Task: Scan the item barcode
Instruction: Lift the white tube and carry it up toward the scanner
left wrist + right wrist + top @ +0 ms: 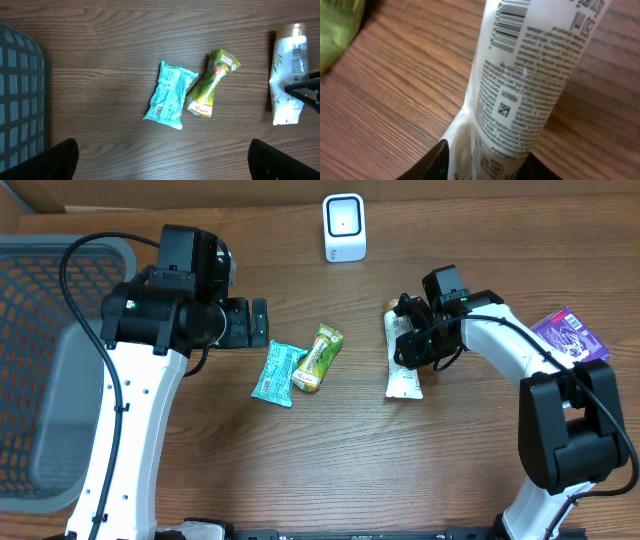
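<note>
White tube [404,376] lies on the counter [450,470] right of centre, right claw [414,340] over it.
Left claw [249,322] gapes fully, empty, left of teal packet [273,373] and green packet [318,358]. Overhead: right claw covers the tube's middle, no print legible. Right wrist: barcode [507,24] in plain sight, top edge cropped, fingers [439,161] flank the tube; pinched or loose, can't tell. Long axis runs near-far, gold cap [297,31] toward the scanner [344,227].

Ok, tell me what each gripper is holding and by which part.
Left gripper: open, nothing held. Right gripper: it straddles the white tube near its middle, but whether it actually clamps it cannot be told.
</note>
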`<action>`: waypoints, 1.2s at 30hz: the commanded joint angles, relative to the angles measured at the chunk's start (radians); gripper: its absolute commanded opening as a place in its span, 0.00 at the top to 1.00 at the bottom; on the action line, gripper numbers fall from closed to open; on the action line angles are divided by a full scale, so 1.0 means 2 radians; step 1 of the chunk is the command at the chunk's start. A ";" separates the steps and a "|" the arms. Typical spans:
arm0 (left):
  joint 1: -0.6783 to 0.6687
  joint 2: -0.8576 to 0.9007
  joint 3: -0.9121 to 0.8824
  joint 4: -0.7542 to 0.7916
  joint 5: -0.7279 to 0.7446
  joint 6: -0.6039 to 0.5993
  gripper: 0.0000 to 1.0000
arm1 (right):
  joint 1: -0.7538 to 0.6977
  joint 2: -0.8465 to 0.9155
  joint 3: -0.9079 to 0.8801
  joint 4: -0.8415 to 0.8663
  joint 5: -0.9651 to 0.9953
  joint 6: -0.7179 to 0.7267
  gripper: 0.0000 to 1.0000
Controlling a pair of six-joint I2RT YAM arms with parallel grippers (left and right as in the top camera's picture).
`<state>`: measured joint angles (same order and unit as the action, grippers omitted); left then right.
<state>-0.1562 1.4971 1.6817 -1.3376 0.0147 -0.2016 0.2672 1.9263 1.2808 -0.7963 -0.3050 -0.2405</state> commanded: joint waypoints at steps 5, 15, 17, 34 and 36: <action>-0.001 0.004 0.002 0.002 0.002 0.007 0.00 | -0.013 0.002 0.005 0.002 0.009 0.020 0.42; 0.000 0.004 0.002 0.002 0.002 0.007 0.00 | -0.093 0.004 -0.019 -0.011 -0.087 0.105 0.09; -0.001 0.004 0.002 0.002 0.002 0.007 0.00 | -0.095 0.006 -0.039 0.002 -0.105 0.105 0.09; -0.001 0.004 0.002 0.002 0.002 0.007 0.00 | -0.095 0.008 -0.133 0.113 -0.198 0.123 0.76; -0.001 0.004 0.002 0.002 0.002 0.007 0.00 | -0.095 0.008 -0.133 0.123 -0.199 0.123 0.88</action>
<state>-0.1562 1.4975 1.6817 -1.3380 0.0147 -0.2016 0.0723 1.9209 1.0294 -0.5644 -0.7391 -0.0029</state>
